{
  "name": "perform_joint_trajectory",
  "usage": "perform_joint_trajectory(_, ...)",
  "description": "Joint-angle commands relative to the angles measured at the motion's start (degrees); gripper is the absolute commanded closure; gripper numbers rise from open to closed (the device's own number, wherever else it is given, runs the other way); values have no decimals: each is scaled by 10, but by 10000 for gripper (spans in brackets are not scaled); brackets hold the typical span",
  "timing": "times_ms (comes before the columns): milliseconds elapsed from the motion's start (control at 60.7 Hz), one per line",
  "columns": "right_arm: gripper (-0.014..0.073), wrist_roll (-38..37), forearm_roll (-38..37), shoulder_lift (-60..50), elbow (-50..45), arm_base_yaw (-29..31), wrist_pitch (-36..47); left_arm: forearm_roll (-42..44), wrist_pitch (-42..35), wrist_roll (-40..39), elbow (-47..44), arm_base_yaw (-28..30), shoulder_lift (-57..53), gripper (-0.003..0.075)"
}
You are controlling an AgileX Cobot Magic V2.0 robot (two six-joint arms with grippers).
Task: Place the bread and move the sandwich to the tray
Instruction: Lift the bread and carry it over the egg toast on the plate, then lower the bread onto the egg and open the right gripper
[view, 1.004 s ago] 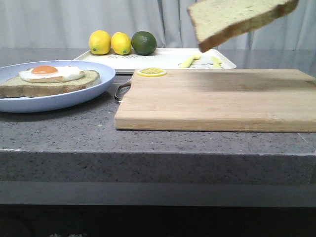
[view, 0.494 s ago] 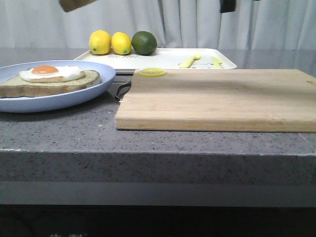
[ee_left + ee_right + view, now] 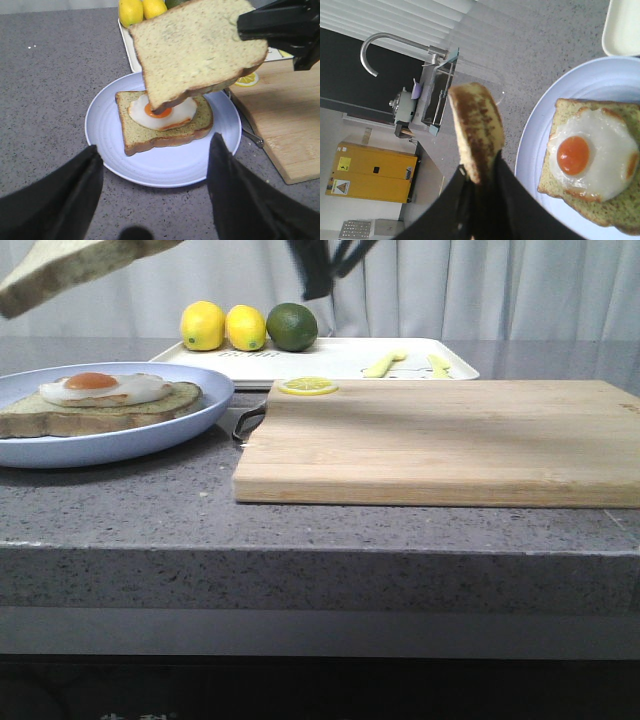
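The bread (image 3: 70, 270) hangs tilted in the air at the far left, above the pale blue plate (image 3: 190, 415). My right gripper (image 3: 482, 175) is shut on one edge of the bread (image 3: 477, 130). In the left wrist view the bread (image 3: 195, 50) hovers over the egg-topped slice (image 3: 165, 127), with the right gripper (image 3: 242, 30) pinching its corner. The egg-topped slice (image 3: 100, 405) lies on the plate. My left gripper (image 3: 155, 145) is open and empty, just short of the plate's near rim (image 3: 150, 177). The white tray (image 3: 340, 358) lies at the back.
A wooden cutting board (image 3: 440, 440) fills the right side, with a lemon slice (image 3: 307, 386) at its far left corner. Two lemons (image 3: 203, 325) and an avocado (image 3: 291, 327) sit on the tray, with yellow utensils (image 3: 385, 363). A utensil handle (image 3: 245, 420) lies between plate and board.
The right gripper has carried the bread leftwards, from above the cutting board to above the plate. The egg-topped slice and plate have not moved.
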State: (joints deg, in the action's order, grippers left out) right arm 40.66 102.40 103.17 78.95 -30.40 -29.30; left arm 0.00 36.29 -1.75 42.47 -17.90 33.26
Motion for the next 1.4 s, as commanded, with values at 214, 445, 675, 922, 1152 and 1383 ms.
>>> perform_joint_trajectory(214,500,-46,46,48,67,-20,4,0,-41,0,15,-4,5,300)
perform_joint_trajectory(445,495,-46,46,64,65,-20,22,0,-41,0,15,-4,5,300)
perform_joint_trajectory(675,376,-46,23,64,65,-20,23,0,-41,0,15,-4,5,300)
perform_joint_trajectory(922,229,-46,-52,59,65,-3,-3,0,-41,0,15,-4,5,300)
perform_joint_trajectory(1152,230,-46,-176,12,64,38,-47,0,-41,0,15,-4,5,300)
perform_joint_trajectory(1383,231,-64,-416,-68,64,63,-113,0,-41,0,15,-4,5,300)
